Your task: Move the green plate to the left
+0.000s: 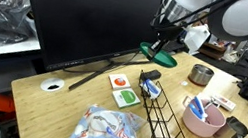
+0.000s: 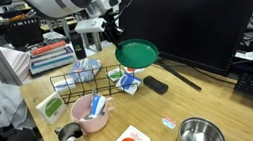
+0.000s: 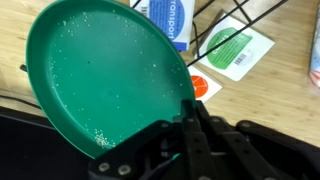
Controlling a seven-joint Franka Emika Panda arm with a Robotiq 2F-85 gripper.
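Observation:
The green plate (image 3: pixel 100 70) is round, shallow and dark green with a raised rim. It hangs tilted in the air above the wooden table in both exterior views (image 1: pixel 160 54) (image 2: pixel 136 53). My gripper (image 3: pixel 190 112) is shut on the plate's rim and holds it clear of the table. In the exterior views the gripper (image 1: pixel 164 37) (image 2: pixel 116 32) sits just above the plate, in front of the dark monitor. The plate fills much of the left side of the wrist view.
A pink bowl (image 2: pixel 92 113) with a blue item, a black wire rack (image 1: pixel 162 116), a metal cup (image 1: pixel 200 74), a steel bowl (image 2: pixel 199 134), picture cards (image 1: pixel 127 96) (image 1: pixel 119 79) and a plastic bag (image 1: pixel 105 132) lie on the table. A large monitor (image 1: pixel 82 16) stands behind.

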